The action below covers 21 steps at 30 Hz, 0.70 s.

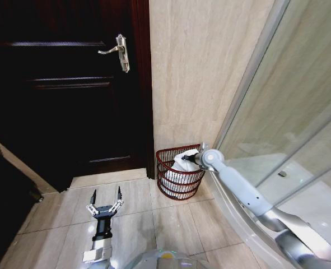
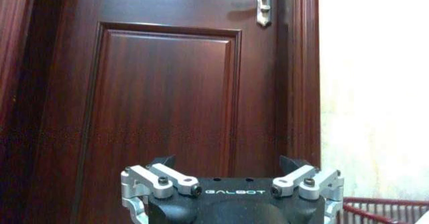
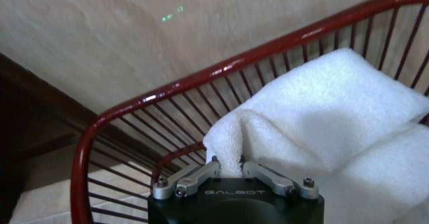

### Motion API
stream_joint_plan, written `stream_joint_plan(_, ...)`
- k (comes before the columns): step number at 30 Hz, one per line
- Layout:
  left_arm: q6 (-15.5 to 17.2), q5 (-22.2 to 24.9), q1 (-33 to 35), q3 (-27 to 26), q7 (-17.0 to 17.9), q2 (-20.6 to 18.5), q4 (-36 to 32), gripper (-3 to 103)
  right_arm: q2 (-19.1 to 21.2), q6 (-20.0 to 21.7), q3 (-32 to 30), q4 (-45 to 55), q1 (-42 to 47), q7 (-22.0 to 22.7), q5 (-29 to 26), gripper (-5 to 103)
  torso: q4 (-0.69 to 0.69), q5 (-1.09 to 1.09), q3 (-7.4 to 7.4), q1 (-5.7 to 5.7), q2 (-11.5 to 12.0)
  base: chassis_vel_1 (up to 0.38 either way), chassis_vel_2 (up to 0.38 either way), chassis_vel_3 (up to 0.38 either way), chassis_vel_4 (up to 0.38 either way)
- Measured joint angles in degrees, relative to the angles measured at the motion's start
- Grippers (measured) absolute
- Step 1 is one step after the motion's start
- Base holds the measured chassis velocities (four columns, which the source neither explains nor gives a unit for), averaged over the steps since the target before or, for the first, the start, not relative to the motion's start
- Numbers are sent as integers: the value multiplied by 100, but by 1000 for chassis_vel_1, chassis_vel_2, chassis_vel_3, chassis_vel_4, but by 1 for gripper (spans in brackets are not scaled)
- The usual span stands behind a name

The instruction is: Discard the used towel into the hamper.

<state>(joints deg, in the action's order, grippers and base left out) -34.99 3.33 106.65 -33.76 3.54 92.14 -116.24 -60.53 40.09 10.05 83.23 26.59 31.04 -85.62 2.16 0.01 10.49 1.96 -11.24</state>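
- A dark door point(image 1: 64, 89) fills the wall beside the tiled corner.
- The red hamper point(image 1: 166, 168) sits on the floor in that corner — towel point(image 1: 185, 163) inside it.
- The right gripper point(image 3: 228, 170) reaches over the rim, jaws pinching a fold of towel.
- The left gripper point(image 1: 105, 200) hovers low over the floor tiles — jaws spread, holding nothing.

A dark wooden door point(image 1: 70, 89) with recessed panels fills the upper left of the head view, closed, with a silver lever handle point(image 1: 118, 51) near its right edge. To its right stands a beige marble-look wall point(image 1: 204, 67). A curved glass shower enclosure point(image 1: 299, 112) rises on the right, its pale frame running down to the floor. The floor point(image 1: 137, 224) is laid with large beige tiles with thin grout lines between them.
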Motion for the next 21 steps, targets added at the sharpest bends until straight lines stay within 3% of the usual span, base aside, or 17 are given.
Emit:
stream_joint_plan(8,23,-65,-23,37,-13,0,-29,100,-241,-26,15,-364,-18,-97,435,-1,0,0,0,0,0,0,0,0,0)
stream_joint_plan(10,19,-65,-14,33,-13,0,-28,100,-233,-52,10,-345,-20,-96,492,4,0,0,0,0,0,0,0,0,0)
stream_joint_plan(14,13,-63,-13,19,-13,0,-1,100,-179,-198,-153,-86,23,-85,518,25,0,-2,0,0,-1,0,0,0,0)
stream_joint_plan(16,14,-63,-18,20,-13,0,2,100,-172,-244,-194,-36,47,-97,515,25,0,-2,0,0,-1,0,0,0,0)
stream_joint_plan(21,181,-42,-49,83,-12,-1,-60,100,-97,-650,-577,455,341,-157,659,47,0,0,0,0,-1,0,0,0,0)
